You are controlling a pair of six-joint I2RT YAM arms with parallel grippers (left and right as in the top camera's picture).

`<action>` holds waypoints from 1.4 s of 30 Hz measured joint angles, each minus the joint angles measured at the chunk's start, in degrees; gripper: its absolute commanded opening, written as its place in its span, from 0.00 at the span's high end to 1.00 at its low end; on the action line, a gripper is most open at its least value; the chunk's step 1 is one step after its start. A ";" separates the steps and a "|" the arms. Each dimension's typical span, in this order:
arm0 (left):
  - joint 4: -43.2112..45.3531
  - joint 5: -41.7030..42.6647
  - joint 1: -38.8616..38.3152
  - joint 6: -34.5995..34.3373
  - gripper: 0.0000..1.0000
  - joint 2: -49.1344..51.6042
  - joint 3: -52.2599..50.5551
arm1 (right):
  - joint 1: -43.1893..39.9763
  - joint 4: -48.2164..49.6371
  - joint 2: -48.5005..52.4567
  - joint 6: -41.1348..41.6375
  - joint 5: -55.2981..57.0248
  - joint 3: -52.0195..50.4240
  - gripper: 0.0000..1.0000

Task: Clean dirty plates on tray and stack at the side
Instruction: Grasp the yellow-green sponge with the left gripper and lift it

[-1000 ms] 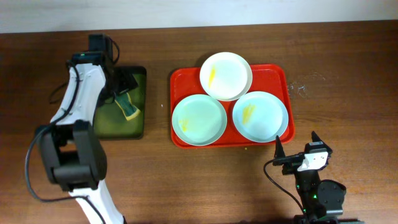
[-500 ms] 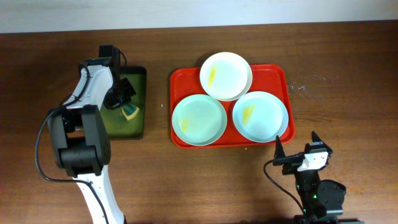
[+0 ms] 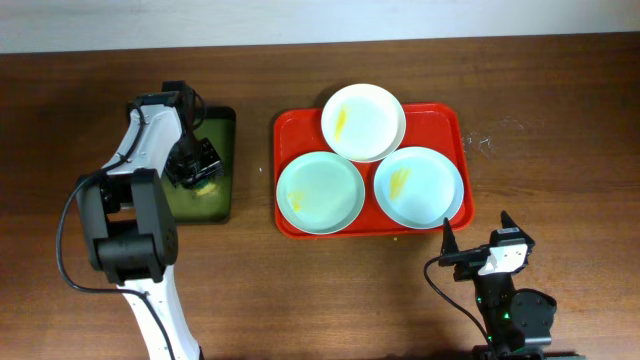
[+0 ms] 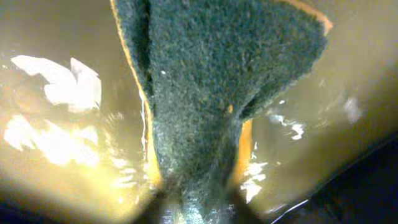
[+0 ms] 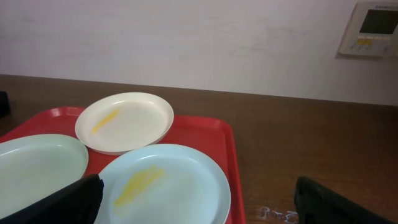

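Observation:
Three plates lie on the red tray [image 3: 455,125]. A cream-white plate [image 3: 362,121] with a yellow smear is at the back. A pale blue plate [image 3: 320,192] is front left, and another pale blue plate [image 3: 418,186] with a yellow smear is front right. My left gripper [image 3: 195,165] is down in the dark green tray [image 3: 222,130]. In the left wrist view my left gripper [image 4: 196,202] is shut on a green-and-yellow sponge [image 4: 205,93]. My right gripper [image 3: 475,245] stands open in front of the red tray's right corner. The right wrist view looks over the smeared blue plate [image 5: 165,186].
The dark green tray holds a yellowish wet film [image 4: 56,143]. White scratch marks [image 3: 485,143] show on the brown table to the right of the red tray. A wall panel [image 5: 373,28] is at the far right of the right wrist view.
My left gripper has dropped onto the sponge in the dark green tray and gone from open to shut on it. The right arm and the plates have not moved.

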 measured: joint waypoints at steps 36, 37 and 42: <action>2.12 -6.71 0.00 4.85 1.00 0.20 4.35 | 0.00 0.02 0.00 0.04 0.00 0.00 0.01; -0.81 -6.69 0.00 4.85 1.00 0.26 6.95 | 0.00 0.02 0.00 0.00 0.00 0.00 0.02; -12.02 -6.71 0.00 4.85 1.00 0.15 22.67 | 0.00 0.00 0.00 0.02 0.00 0.00 0.02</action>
